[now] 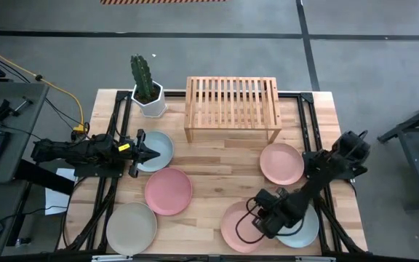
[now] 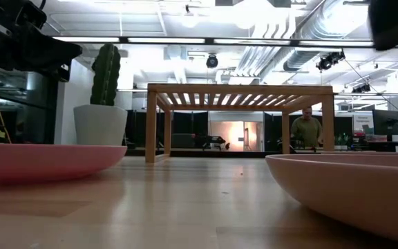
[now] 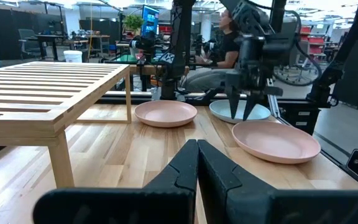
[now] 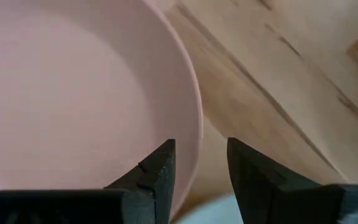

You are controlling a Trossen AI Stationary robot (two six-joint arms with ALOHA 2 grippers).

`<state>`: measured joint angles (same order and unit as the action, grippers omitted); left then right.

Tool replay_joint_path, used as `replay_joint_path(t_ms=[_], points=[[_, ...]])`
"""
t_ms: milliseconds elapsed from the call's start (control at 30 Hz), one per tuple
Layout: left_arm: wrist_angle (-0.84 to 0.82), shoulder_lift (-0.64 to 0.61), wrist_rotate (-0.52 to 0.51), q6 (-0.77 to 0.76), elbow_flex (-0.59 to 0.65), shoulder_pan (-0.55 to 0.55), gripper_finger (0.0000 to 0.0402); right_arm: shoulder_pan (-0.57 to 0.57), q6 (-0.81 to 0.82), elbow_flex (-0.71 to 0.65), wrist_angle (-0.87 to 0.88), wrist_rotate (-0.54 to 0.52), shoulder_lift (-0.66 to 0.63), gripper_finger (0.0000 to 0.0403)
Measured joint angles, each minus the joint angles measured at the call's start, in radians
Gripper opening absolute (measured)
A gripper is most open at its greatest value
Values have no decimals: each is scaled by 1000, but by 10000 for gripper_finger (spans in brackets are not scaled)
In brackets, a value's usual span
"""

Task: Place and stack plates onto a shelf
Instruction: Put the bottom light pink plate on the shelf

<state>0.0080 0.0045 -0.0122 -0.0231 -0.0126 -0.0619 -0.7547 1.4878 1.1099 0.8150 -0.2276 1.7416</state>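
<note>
The light wood shelf [image 1: 233,108] stands on its legs at the table's far edge, its slatted top bare. Six plates lie flat on the table: a pale blue one [image 1: 162,149], pink ones [image 1: 168,191] [image 1: 281,163] [image 1: 235,229], a beige one [image 1: 131,227] and a pale one [image 1: 304,233] half hidden under my right arm. My left gripper [image 1: 150,153] [image 3: 197,163] is shut and points level toward the table's right, over the pale blue plate's left part. My right gripper [image 1: 257,222] [image 4: 201,146] is open and points down at the near pink plate [image 4: 73,93]. My right gripper comes from above at the near pink plate's right rim [image 4: 194,124]. One finger [image 4: 160,174] stands inside the rim and the other outside it. The plate lies flat on the table. I cannot tell whether either finger touches it.
A cactus in a white hexagonal pot [image 1: 148,91] stands left of the shelf. Bare wood lies between the shelf and the plates [image 1: 224,156]. People show in the room beyond the table [image 2: 306,128].
</note>
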Motion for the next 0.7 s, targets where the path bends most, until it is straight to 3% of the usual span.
replay_joint_path(t_ms=[467, 700], points=[[0, 0, 0, 0, 0, 0, 0, 48, -75, -2, -12, -9, 10, 126], [0, 0, 0, 0, 0, 0, 0, 48, -75, -102, -187, 72, 10, 126]])
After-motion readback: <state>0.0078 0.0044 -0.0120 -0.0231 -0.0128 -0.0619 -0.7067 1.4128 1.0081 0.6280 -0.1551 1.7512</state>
